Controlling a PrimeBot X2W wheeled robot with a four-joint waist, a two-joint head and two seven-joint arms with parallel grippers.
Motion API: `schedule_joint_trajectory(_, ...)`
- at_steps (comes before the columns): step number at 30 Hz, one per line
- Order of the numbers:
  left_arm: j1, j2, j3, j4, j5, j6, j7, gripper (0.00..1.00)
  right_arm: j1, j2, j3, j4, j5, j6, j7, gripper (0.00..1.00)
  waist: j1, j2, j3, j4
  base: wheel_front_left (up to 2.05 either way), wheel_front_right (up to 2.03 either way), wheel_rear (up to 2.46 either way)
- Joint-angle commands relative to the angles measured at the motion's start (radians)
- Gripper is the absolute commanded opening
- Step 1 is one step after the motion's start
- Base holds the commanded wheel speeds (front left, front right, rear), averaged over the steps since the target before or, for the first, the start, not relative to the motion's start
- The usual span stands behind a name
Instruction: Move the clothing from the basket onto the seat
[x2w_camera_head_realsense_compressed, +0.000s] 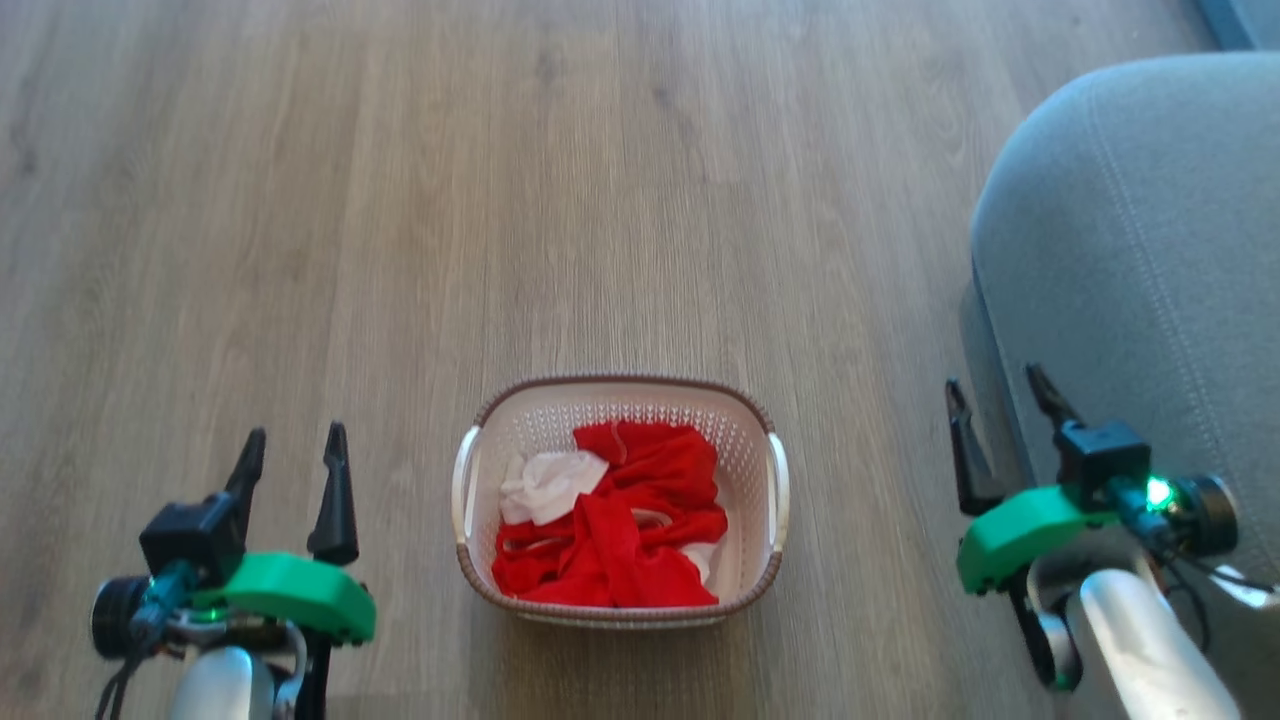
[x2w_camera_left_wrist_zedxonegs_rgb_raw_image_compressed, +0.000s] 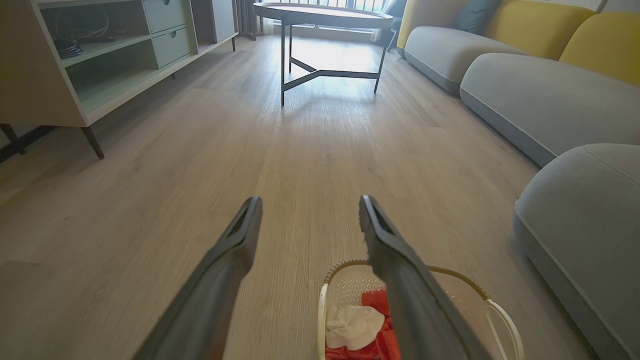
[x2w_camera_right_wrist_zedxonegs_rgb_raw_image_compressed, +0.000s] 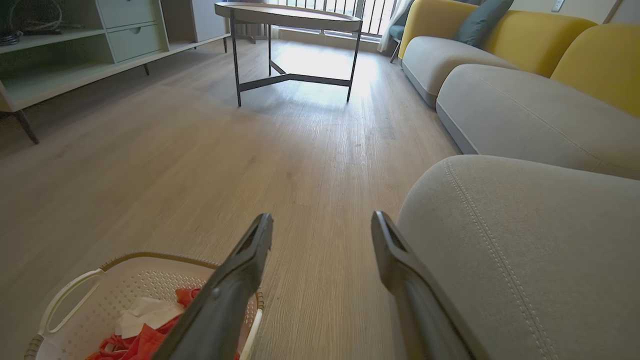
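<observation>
Head view: the basket (x2w_camera_head_realsense_compressed: 620, 381) sits on the wood floor (x2w_camera_head_realsense_compressed: 400, 200) dead ahead of me. All the clothing (x2w_camera_head_realsense_compressed: 640, 520) is inside it, a red tangle with the white cloth piece (x2w_camera_head_realsense_compressed: 550, 485) toward the basket's left wall. The seat (x2w_camera_head_realsense_compressed: 1130, 250) rises to the right of the basket, with a strip of floor between them, and the part I can see is bare. My left hand (x2w_camera_head_realsense_compressed: 295, 440) hangs left of the basket, fingers spread and empty. My right hand (x2w_camera_head_realsense_compressed: 995, 385) hangs right of the basket, at the seat's edge, also spread and empty.

So the first pick is ahead, I reckon. The right hand looks the better choice, being on the seat's side of the basket. I'd bring it over the basket's middle, pinch a raised red fold, and lift straight up until the fabric clears the brown rim before swinging across. The garments look knotted, so one pull may drag several or tip the light basket. The side handles could snag a finger.

Left wrist view: beyond the basket are a round table (x2w_camera_left_wrist_zedxonegs_rgb_raw_image_compressed: 325, 15), a shelf unit (x2w_camera_left_wrist_zedxonegs_rgb_raw_image_compressed: 60, 75) and a sofa (x2w_camera_left_wrist_zedxonegs_rgb_raw_image_compressed: 540, 95), all well apart from it. Nothing stands between basket and seat.
</observation>
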Motion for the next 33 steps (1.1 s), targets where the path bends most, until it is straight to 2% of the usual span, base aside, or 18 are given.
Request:
schedule_joint_trajectory(1,-0.065,0.006,0.023,-0.041,-0.004,-0.002,-0.01,1.0,-0.049,-0.006,0.007,-0.04,0.009,0.007,-0.013,1.0,0.0,0.0,0.033,-0.005,0.0,0.0,0.0)
schedule_joint_trajectory(11,-0.159,0.006,-0.028,-0.067,-0.001,0.0,-0.01,1.0,-0.115,0.001,-0.056,-0.095,0.003,0.007,-0.013,1.0,0.0,0.0,0.213,-0.023,0.0,0.0,0.0)
schedule_joint_trajectory(23,-0.399,0.006,-0.225,-0.066,0.015,0.0,-0.01,1.0,-0.249,0.01,-0.143,-0.225,-0.004,0.007,-0.013,1.0,0.0,0.0,0.5,-0.049,0.0,0.0,0.0)
schedule_joint_trajectory(28,-0.509,0.006,-0.295,-0.013,0.047,0.003,-0.01,1.0,-0.308,0.011,-0.167,-0.268,0.001,0.007,-0.013,1.0,0.0,0.0,0.611,-0.063,0.0,0.0,0.0)
schedule_joint_trajectory(33,-0.602,0.006,-0.365,0.11,0.089,0.002,-0.007,1.0,-0.357,0.018,-0.174,-0.289,0.006,0.007,-0.013,1.0,0.0,0.0,0.693,-0.08,0.0,0.0,0.0)
